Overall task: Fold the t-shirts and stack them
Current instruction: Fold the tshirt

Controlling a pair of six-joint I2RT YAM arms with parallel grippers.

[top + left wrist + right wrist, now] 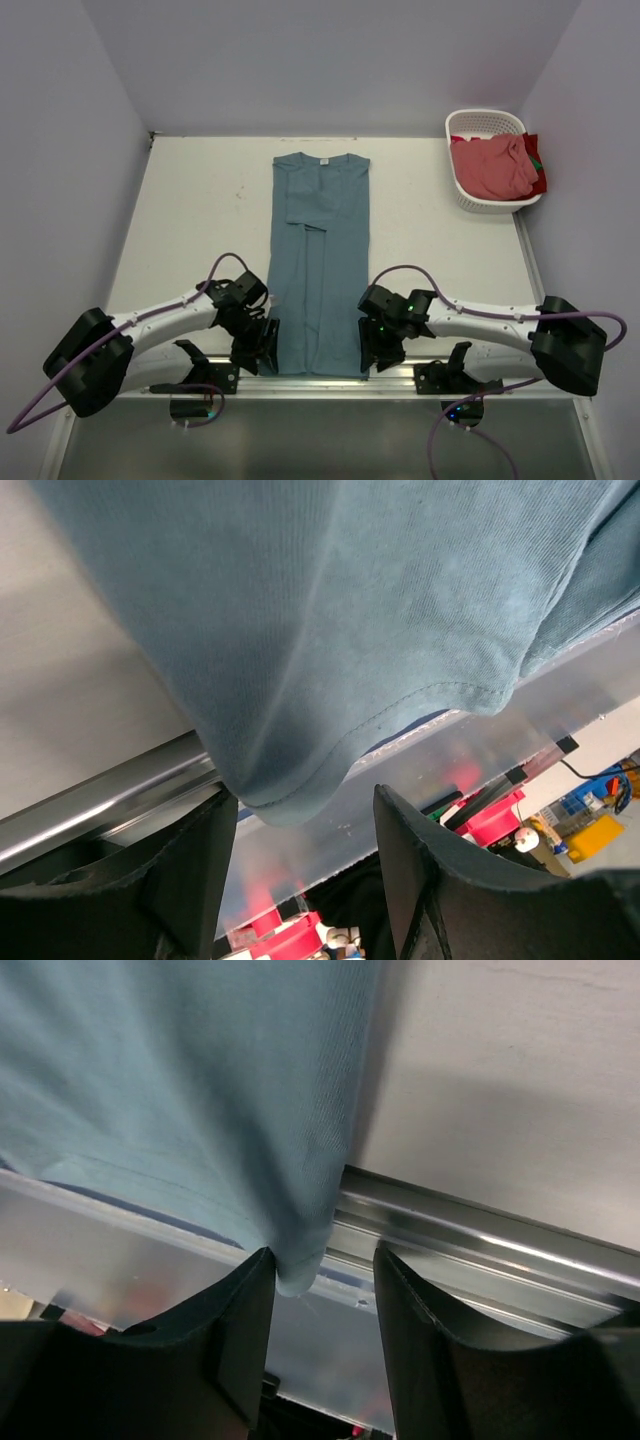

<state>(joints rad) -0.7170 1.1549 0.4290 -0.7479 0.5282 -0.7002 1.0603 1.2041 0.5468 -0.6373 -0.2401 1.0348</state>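
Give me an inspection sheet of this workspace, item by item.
Surface: pale table, metal rail at its near edge.
Job's things: teal t-shirt flat, sides folded in, hem over the near edge; pink t-shirt crumpled in white basket.
Clutter: only that basket, far right corner.
Hands: left hand and right hand open, one at each hem corner.
Cables: purple cables looped along both arms.
Surroundings: plain walls.

The white table (190,200) carries a lengthwise-folded teal t-shirt (320,260) at centre; a white basket (492,203) sits far-right.
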